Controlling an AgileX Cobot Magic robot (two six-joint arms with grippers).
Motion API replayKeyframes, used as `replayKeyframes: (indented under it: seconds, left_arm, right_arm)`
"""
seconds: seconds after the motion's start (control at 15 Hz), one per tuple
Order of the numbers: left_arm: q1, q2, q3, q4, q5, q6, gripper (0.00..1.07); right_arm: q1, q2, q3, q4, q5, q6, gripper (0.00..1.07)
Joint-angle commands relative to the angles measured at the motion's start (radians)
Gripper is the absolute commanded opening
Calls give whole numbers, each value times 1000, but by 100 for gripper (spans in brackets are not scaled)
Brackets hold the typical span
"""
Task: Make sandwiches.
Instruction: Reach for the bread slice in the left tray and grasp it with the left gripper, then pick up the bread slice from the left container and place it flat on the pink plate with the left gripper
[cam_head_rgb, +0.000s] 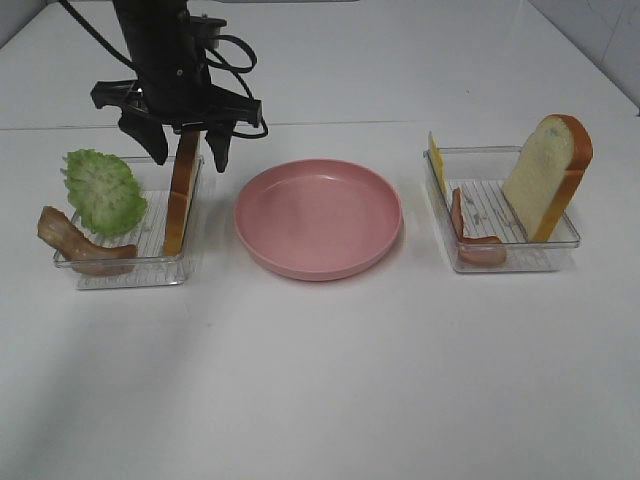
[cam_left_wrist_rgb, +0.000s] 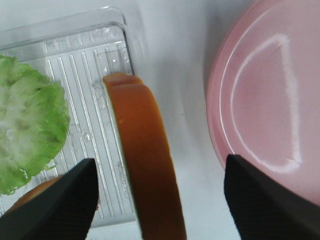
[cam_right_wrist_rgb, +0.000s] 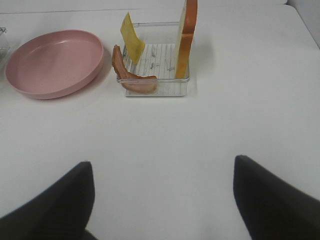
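- The right hand (cam_right_wrist_rgb: 161, 162) is closest to its own camera. Its 2 dark fingers (cam_right_wrist_rgb: 60, 200) are spread wide with only the white counter (cam_right_wrist_rgb: 165, 130) between them, so it is released and grasps nothing.
- Farther along the counter is the right tray (cam_head_rgb: 540, 262), clear plastic, on the right of the high view.
- In it the right bread slice (cam_head_rgb: 548, 175) stands on edge and leans against the tray's right wall.
- The yellow cheese slice (cam_head_rgb: 436, 158) is propped upright at the far left corner of the same tray.
- The right bacon strip (cam_head_rgb: 475, 245) curls along that tray's left and near sides.
- The pink plate (cam_head_rgb: 318, 218) rests on the counter between the 2 trays.
- The left tray (cam_head_rgb: 125, 275) holds the green lettuce (cam_head_rgb: 103, 190), which stands against its left side.
- The left bacon strip (cam_head_rgb: 75, 240) lies over the tray's near left corner.
- The left bread slice (cam_head_rgb: 182, 195) stands on edge along the tray's right wall, its brown crust up.
- The left hand (cam_head_rgb: 188, 150) hangs over that slice with 1 finger on each side of the top edge.
- In its wrist view there is a gap on both sides of the crust, so the hand is closing but not yet touching the slice.
- All the sandwich parts are in the 2 trays, unstacked.
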Motion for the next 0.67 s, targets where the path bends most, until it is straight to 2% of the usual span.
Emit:
replayKeyframes:
  seconds: [0.07, 0.2, 0.4, 0.47, 0.67]
  left_arm:
    - [4, 18, -6, 4, 17, -7, 53]
    - [4, 20, -8, 4, 36, -7, 42]
    - [4, 15, -10, 19, 40, -7, 7]
    - [4, 15, -10, 19, 46, -7, 0]
    - [4, 11, -48, 14, 102, -6, 0]
  right_arm:
    - [-3, -12, 2, 3, -12, -8, 73]
    - [-3, -12, 2, 3, -12, -8, 73]
    - [-3, -12, 2, 3, -12, -8, 73]
    - [-3, -12, 2, 3, -12, -8, 73]
    - [-3, -12, 2, 3, -12, -8, 73]
